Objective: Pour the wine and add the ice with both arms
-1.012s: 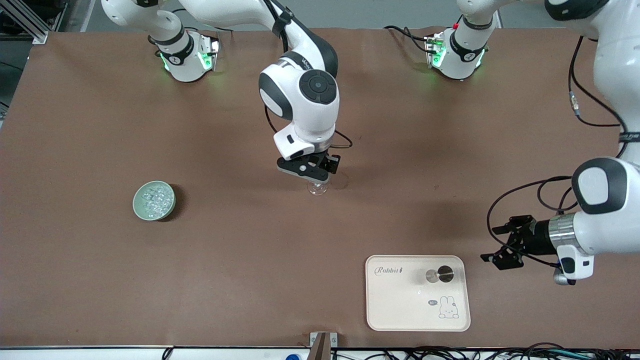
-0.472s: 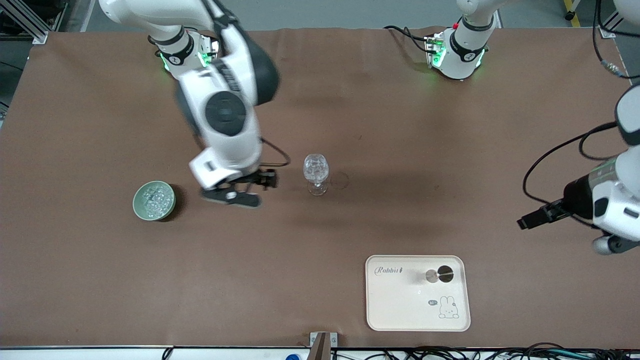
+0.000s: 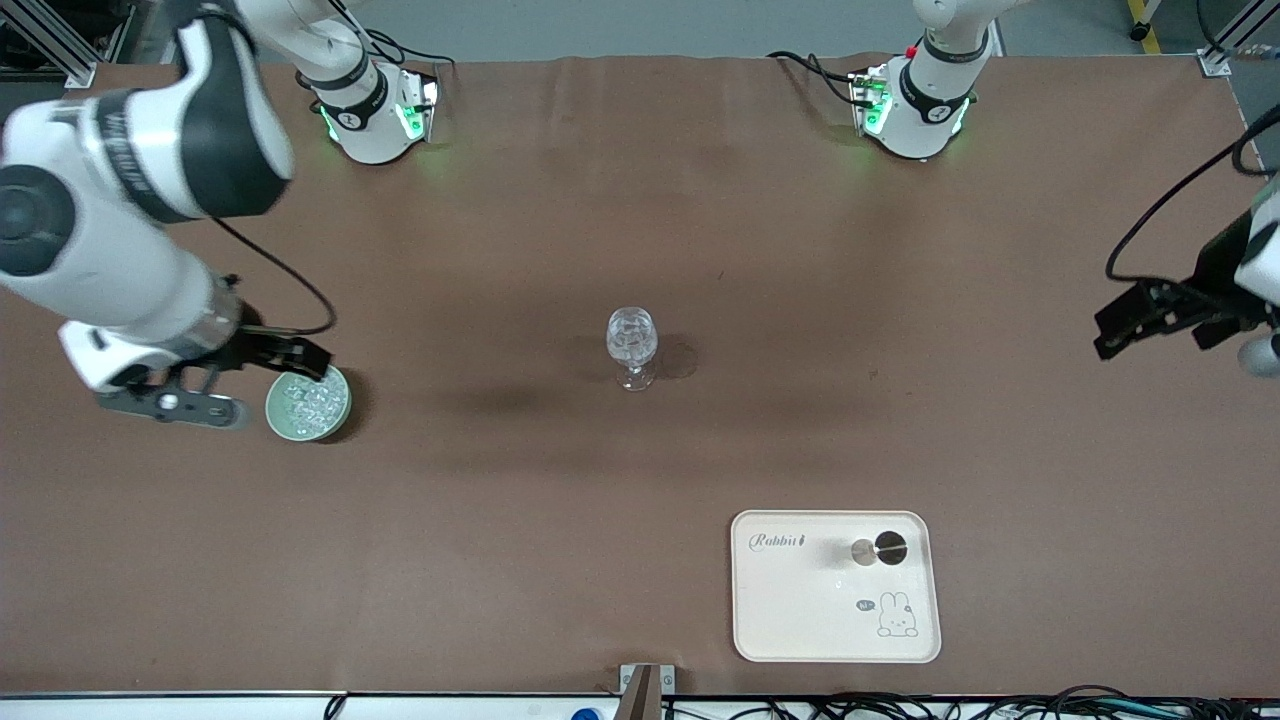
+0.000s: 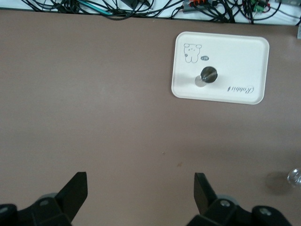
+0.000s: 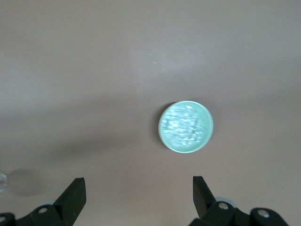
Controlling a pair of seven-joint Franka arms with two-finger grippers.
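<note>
A stemmed glass (image 3: 632, 347) stands mid-table with clear ice (image 3: 632, 334) glistening in its bowl. More ice (image 3: 308, 400) fills the pale green bowl (image 3: 340, 420) toward the right arm's end of the table. The bowl also shows in the right wrist view (image 5: 186, 127). My right gripper (image 3: 250, 383) hangs open and empty beside this bowl; its jaws (image 5: 138, 186) hold nothing. My left gripper (image 3: 1120, 325) is open and empty over bare table at the left arm's end; its jaws (image 4: 139, 181) are wide apart. No wine bottle is in view.
A cream tray (image 3: 800, 600) with a rabbit print lies near the front camera, carrying a small round metal piece (image 3: 878, 548). The tray shows in the left wrist view (image 4: 235, 52). Cables run along the table's near edge.
My right arm swung from over the glass, uncovering it, to beside the green bowl. My left arm drew back from beside the tray toward its own end of the table.
</note>
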